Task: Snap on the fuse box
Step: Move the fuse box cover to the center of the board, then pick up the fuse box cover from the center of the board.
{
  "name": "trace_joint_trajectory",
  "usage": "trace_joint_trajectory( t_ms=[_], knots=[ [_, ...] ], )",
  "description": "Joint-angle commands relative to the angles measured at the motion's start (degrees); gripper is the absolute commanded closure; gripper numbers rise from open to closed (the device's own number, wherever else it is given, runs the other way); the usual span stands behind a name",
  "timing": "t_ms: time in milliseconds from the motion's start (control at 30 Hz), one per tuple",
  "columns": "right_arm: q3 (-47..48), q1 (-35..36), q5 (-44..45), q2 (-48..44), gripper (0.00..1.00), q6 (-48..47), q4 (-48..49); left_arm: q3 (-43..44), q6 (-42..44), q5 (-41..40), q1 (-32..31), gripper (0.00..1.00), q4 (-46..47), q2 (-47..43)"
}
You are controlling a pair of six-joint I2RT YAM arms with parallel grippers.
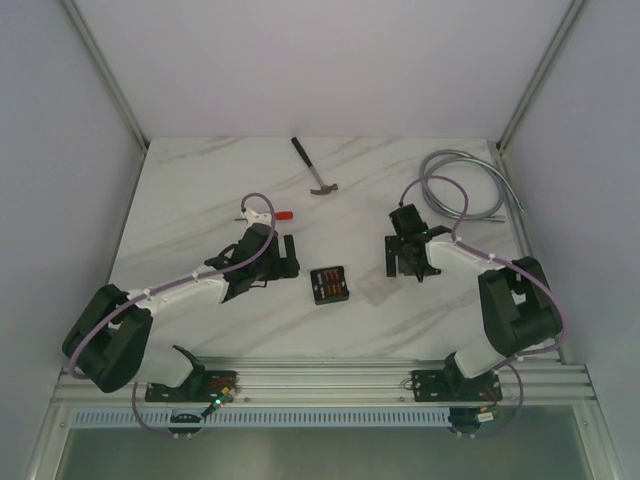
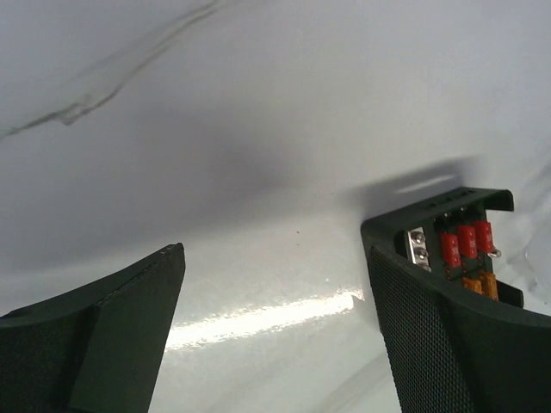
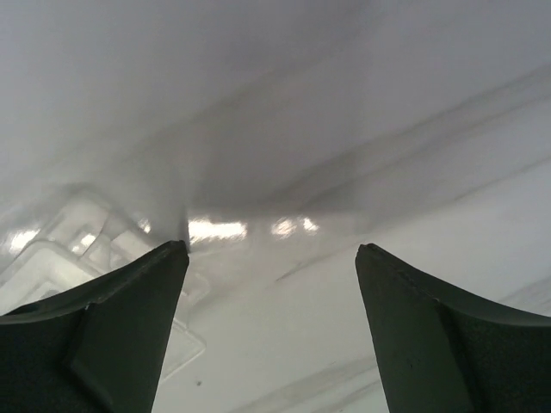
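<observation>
— Fuse box (image 1: 329,284), the small black square plastic one: where does it lie?

— Just below the middle of the overhead view, flat on the white marble-patterned tabletop (image 1: 200,200), between the two arms. Its top is uncovered, and rows of red and orange fuses show in the slots.

— Is either tool on it?

— Neither. The left gripper (image 1: 287,262) sits just to the left of it and slightly higher in the frame, with a strip of table between them. Its fingers are spread wide with only bare marble in the gap. In the left wrist view the box shows at the right edge, partly hidden behind the right finger (image 2: 448,344).

— And the other arm?

— The right gripper (image 3: 271,247) is released too, its fingers well apart over the table. It stands right of the box and a little further up the overhead frame. At the left edge of its own view lies a clear plastic piece with moulded ridges (image 3: 69,258), beside the left finger; I cannot tell whether they touch.

— Anything else there?

— A hammer with a black handle and metal head (image 1: 315,170) at upper centre, a coiled grey cable (image 1: 428,185) at upper right, and a small red piece (image 1: 285,214) by the left wrist, too small to identify.
</observation>
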Motion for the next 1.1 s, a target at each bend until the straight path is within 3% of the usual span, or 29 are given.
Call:
trace_joint_trajectory(
  t_ms=[0,400,533,733,900,1067],
  knots=[
    [-3.2,3.1,-3.8,-2.1,0.15,2.2,-3.9,0.9,3.1,-2.1,1.6,0.03,-0.3,-1.2],
    [-4.1,14.2,-8.9,-7.5,0.15,5.3,-8.4,-1.4,5.3,-4.3,3.4,0.01,0.2,-2.5],
    [-3.7,16.2,-6.5,-10.3,0.15,4.3,-9.6,-2.6,6.2,-5.4,4.5,0.0,0.8,-3.4],
    [-2.3,17.3,-14.1,-14.9,0.14,0.3,-7.9,-4.4,6.2,-7.5,5.7,0.0,1.1,-5.7],
    [2.7,19.8,-20.7,-15.7,0.12,-7.5,-7.1,-5.6,5.3,-8.0,7.0,0.0,1.6,-6.8],
    [6.3,21.3,-20.9,-14.1,0.01,-24.8,-10.2,-7.0,4.0,-8.3,8.9,0.0,1.9,-7.9]
  ],
)
